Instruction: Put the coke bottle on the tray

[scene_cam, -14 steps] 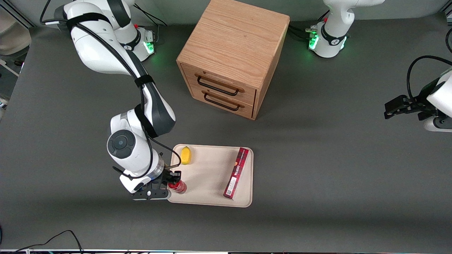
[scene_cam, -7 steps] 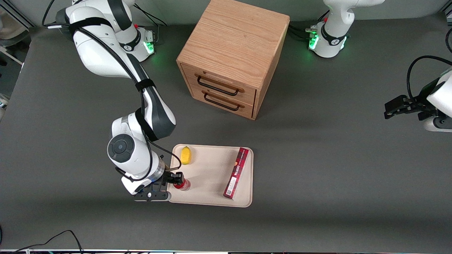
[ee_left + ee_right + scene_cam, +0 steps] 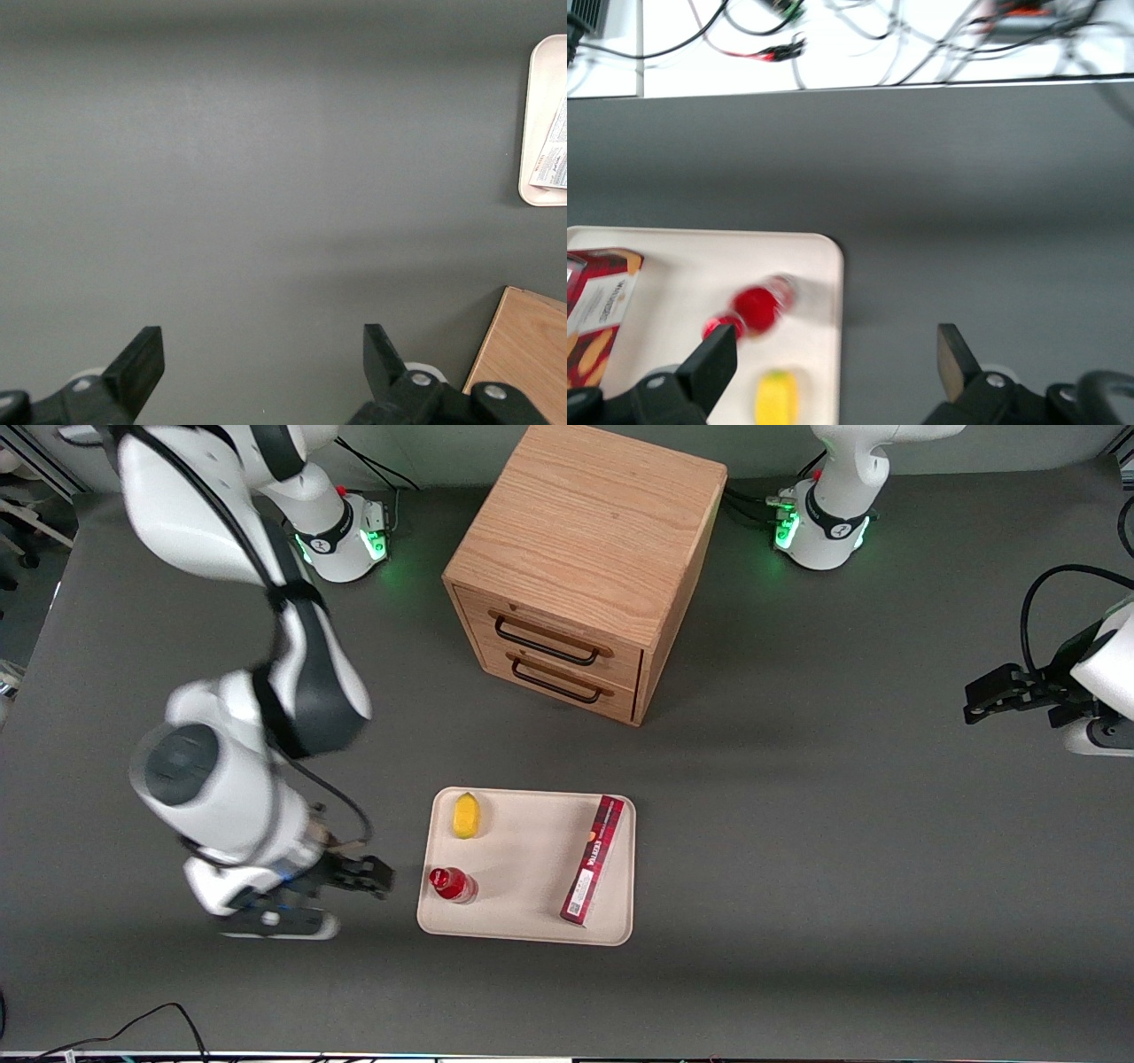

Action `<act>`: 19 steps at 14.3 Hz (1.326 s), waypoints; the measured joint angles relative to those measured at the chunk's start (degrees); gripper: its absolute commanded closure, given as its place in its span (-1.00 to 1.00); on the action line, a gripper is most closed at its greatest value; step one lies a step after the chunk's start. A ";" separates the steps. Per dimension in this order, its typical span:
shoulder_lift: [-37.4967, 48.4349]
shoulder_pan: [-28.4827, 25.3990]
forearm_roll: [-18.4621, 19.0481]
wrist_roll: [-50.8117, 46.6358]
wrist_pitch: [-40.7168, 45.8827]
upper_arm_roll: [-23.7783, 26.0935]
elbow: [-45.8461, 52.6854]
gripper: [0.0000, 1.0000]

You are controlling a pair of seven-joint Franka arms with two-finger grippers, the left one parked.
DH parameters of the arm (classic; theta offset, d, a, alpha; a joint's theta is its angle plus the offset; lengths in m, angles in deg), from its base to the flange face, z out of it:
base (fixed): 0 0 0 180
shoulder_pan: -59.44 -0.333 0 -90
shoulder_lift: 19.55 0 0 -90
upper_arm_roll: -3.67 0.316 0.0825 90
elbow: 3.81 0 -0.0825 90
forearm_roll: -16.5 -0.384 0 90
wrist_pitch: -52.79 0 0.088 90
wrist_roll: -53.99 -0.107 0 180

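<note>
The coke bottle (image 3: pixel 453 885) stands upright on the tray (image 3: pixel 532 868), its long axis vertical and its red cap facing up, in the tray's corner nearest the front camera at the working arm's end. The pincer (image 3: pixel 376 875) hangs over the bare tabletop (image 3: pixel 797 824) beside that tray edge, fingers spread and holding nothing. A lemon (image 3: pixel 466 816) lies farther from the camera than the bottle, and a long red box (image 3: pixel 593 859) lies toward the parked arm's end. The wrist view shows the bottle (image 3: pixel 755 308) from above, blurred; the box's lettering is unreadable.
</note>
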 measured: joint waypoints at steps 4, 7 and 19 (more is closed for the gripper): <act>15.99 6.47 0.13 10.62 8.91 -0.22 -7.67 -1.00; 27.34 11.16 0.08 12.48 12.77 -0.17 -16.90 -1.00; 38.86 12.96 0.18 16.81 22.63 -3.74 -23.27 -1.00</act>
